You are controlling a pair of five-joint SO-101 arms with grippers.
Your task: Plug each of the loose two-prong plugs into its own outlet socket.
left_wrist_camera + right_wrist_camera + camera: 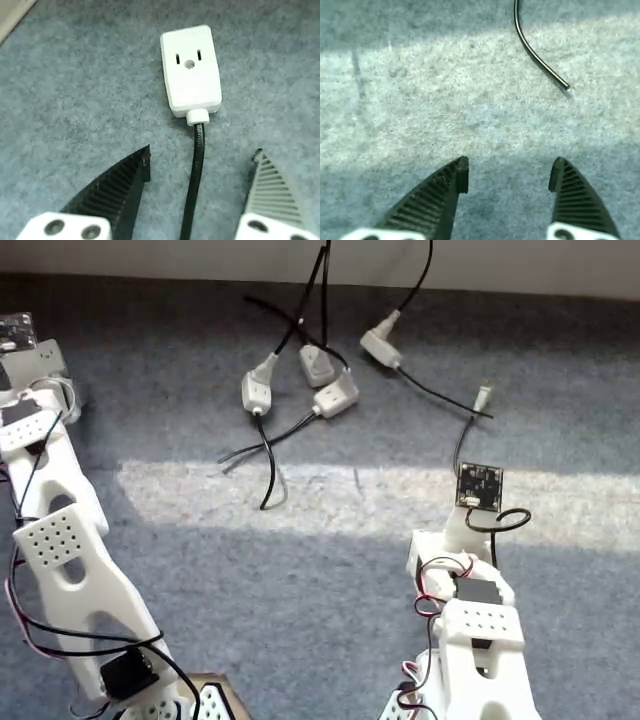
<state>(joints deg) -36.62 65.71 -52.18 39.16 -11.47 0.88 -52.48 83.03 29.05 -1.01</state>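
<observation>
Left gripper (201, 150) and right gripper (510, 160) both released; take the likely light, rigid outlet socket (191, 70) beyond the left fingertips by its flat sides, not its cord (191, 200).

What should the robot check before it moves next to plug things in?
1. The left gripper is open: ok.
2. The right gripper is open: ok.
3. The outlet socket has its slots facing up: ok.
4. Its black cable runs between the left gripper's sides: ok.
5. A gripper holds something to plug in: not ok, both empty.
6. Which white pieces in the high view have prongs: cannot tell.
</observation>
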